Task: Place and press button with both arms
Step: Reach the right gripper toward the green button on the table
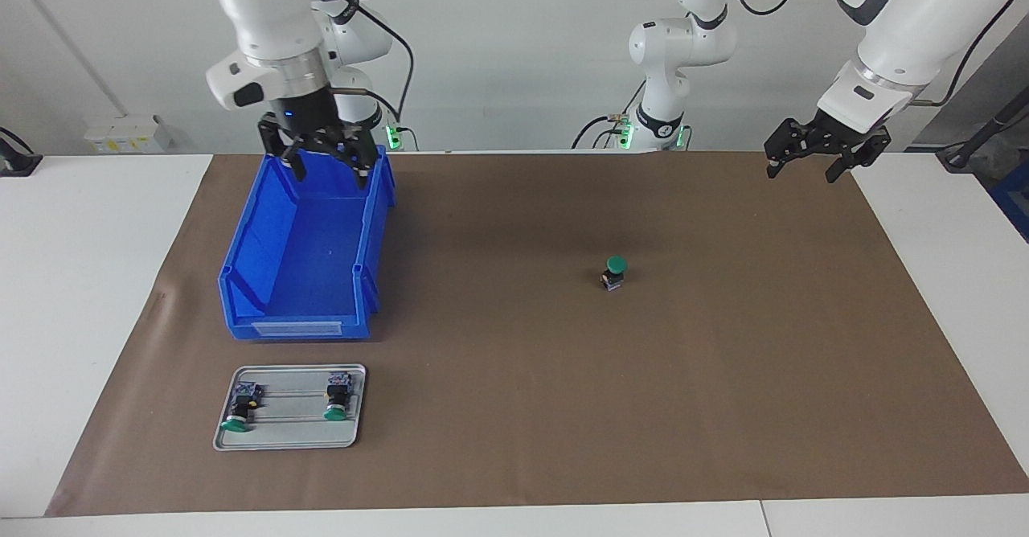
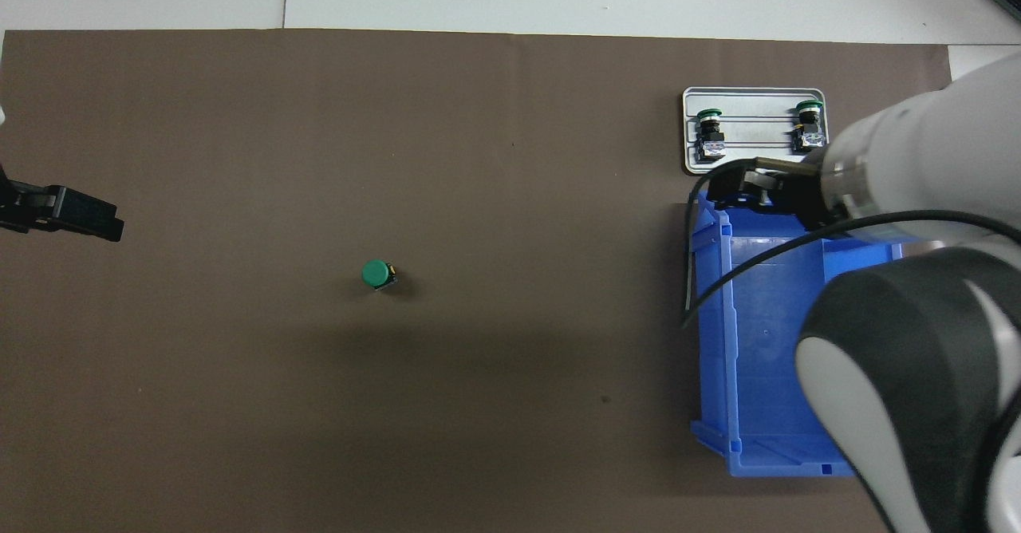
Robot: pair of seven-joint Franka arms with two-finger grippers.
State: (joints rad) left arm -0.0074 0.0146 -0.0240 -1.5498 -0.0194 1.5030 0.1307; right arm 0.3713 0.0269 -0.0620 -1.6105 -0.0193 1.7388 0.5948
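The button [image 1: 615, 272], a green cap on a short black body, stands upright on the brown mat, about mid-table toward the left arm's end; it also shows in the overhead view [image 2: 377, 274]. My right gripper [image 1: 325, 159] hangs open and empty over the end of the blue bin [image 1: 366, 231] farther from the robots; in the overhead view my own arm mostly hides it [image 2: 742, 190]. My left gripper [image 1: 812, 159] is open and empty, raised over the mat's edge at the left arm's end, well apart from the button; it also shows in the overhead view [image 2: 64, 214].
The blue bin [image 2: 710, 341] looks empty. A grey metal tray [image 1: 289, 436] lies farther from the robots than the bin and holds two green-capped switches [image 1: 241, 408] [image 1: 338, 400]. The tray [image 2: 754, 130] shows in the overhead view too.
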